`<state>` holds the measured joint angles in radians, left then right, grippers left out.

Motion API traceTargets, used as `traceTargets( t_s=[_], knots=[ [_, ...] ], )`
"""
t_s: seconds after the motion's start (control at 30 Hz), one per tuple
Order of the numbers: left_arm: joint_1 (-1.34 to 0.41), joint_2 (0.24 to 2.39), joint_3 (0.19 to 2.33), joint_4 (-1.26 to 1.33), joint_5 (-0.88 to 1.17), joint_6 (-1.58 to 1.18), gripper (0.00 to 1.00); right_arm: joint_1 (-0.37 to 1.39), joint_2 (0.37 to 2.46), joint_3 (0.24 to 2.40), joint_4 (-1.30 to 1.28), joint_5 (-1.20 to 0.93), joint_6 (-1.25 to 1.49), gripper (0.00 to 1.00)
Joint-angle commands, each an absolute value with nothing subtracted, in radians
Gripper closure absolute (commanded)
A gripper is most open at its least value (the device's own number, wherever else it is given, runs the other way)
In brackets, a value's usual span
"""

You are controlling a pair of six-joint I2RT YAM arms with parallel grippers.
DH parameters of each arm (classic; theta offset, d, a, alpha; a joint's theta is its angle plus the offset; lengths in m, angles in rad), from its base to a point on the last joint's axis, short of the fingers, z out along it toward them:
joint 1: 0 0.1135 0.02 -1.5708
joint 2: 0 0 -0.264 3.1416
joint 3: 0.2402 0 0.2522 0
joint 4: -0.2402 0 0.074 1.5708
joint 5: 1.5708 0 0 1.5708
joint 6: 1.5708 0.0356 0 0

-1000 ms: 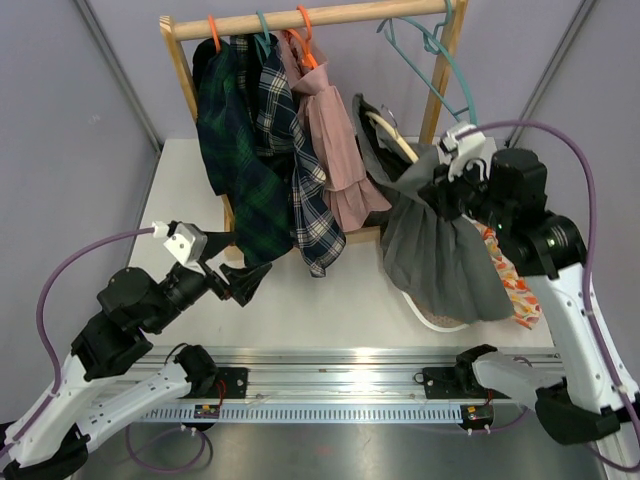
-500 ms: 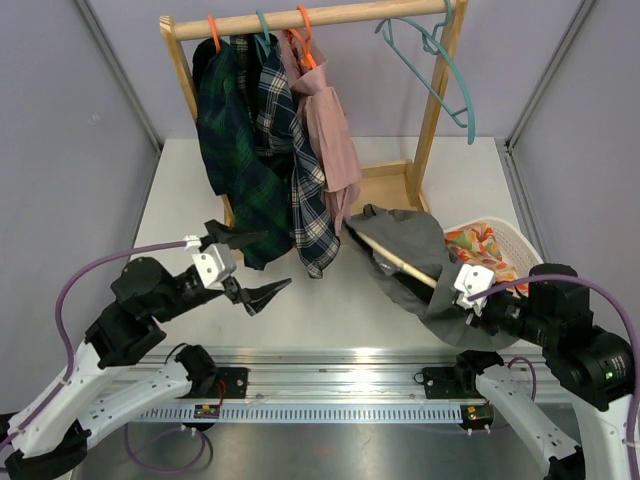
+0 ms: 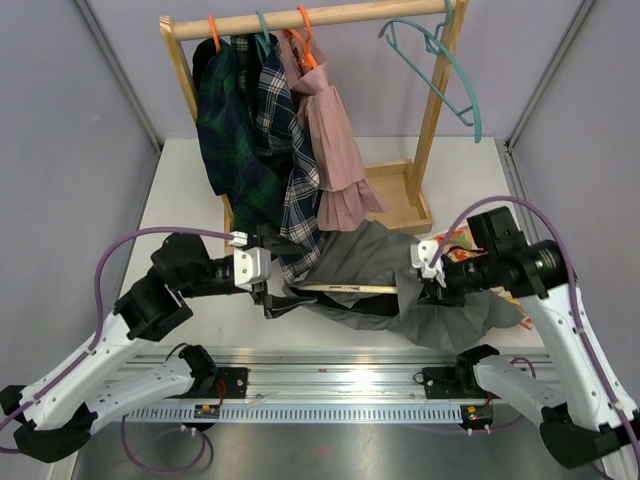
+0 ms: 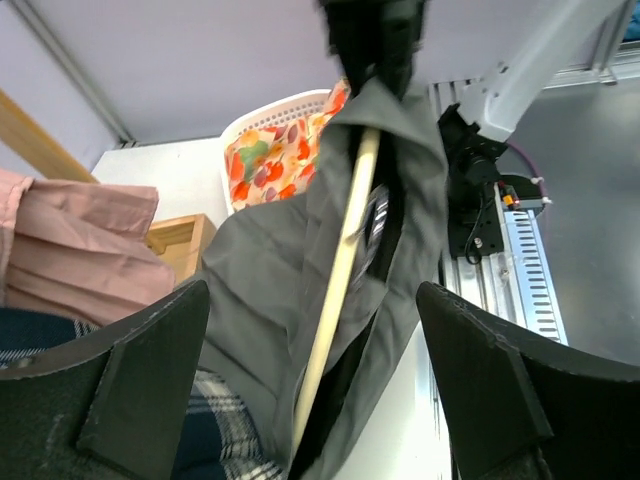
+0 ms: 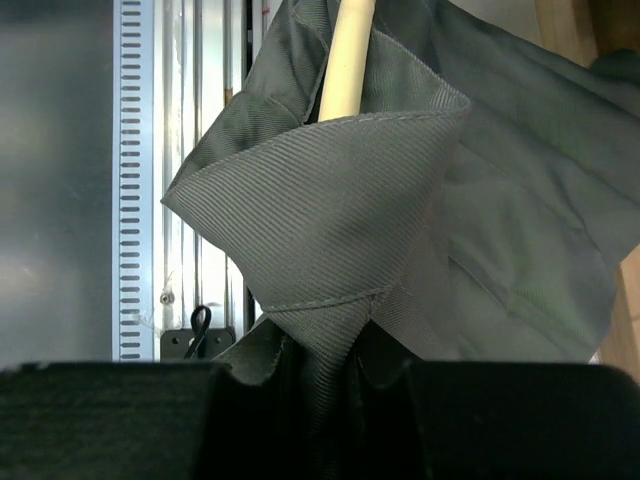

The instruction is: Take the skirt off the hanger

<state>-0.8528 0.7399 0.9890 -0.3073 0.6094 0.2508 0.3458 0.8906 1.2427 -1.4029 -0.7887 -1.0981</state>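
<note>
A grey skirt (image 3: 372, 268) hangs on a wooden hanger whose bar (image 3: 345, 289) lies level above the table's front. My right gripper (image 3: 424, 285) is shut on the skirt's right end, the cloth (image 5: 345, 250) bunched between its jaws below the bar's end (image 5: 345, 60). My left gripper (image 3: 272, 296) is open at the hanger's left end. In the left wrist view its two fingers (image 4: 140, 385) spread wide on either side of the skirt (image 4: 270, 270) and the bar (image 4: 340, 260), without touching them.
A wooden clothes rack (image 3: 300, 20) at the back holds a dark green plaid (image 3: 235, 150), a navy plaid (image 3: 295, 200) and a pink skirt (image 3: 335, 150), plus an empty teal hanger (image 3: 450, 75). A white basket with orange floral cloth (image 3: 462, 245) stands at the right.
The right arm has carried the skirt and hanger down off the rack to well above the table's front. The left gripper has moved right to the hanger's left end, its jaws around it.
</note>
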Motion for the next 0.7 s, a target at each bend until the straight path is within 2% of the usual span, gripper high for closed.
traceTargets(
  t_s=[0.0, 0.13, 0.33, 0.53, 0.67],
  knots=[
    [-0.873, 0.739, 1.002, -0.226, 0.658, 0.221, 0.15, 0.350, 0.962, 1.322, -1.330, -0.945, -1.143, 1.00],
    [-0.902, 0.742, 0.979, -0.203, 0.632, 0.196, 0.18, 0.368, 1.061, 1.382, -1.292, -0.977, -1.129, 1.00],
    [-0.920, 0.781, 0.969, -0.227, 0.552, 0.199, 0.25, 0.449, 1.088, 1.396, -1.164, -0.985, -1.040, 1.00],
    [-0.920, 0.799, 0.953, -0.232, 0.437, 0.230, 0.25, 0.483, 1.095, 1.399, -1.131, -0.991, -1.008, 1.00],
    [-0.920, 0.814, 0.930, -0.225, 0.439, 0.238, 0.34, 0.491, 1.104, 1.404, -1.115, -0.994, -0.997, 1.00]
  ],
)
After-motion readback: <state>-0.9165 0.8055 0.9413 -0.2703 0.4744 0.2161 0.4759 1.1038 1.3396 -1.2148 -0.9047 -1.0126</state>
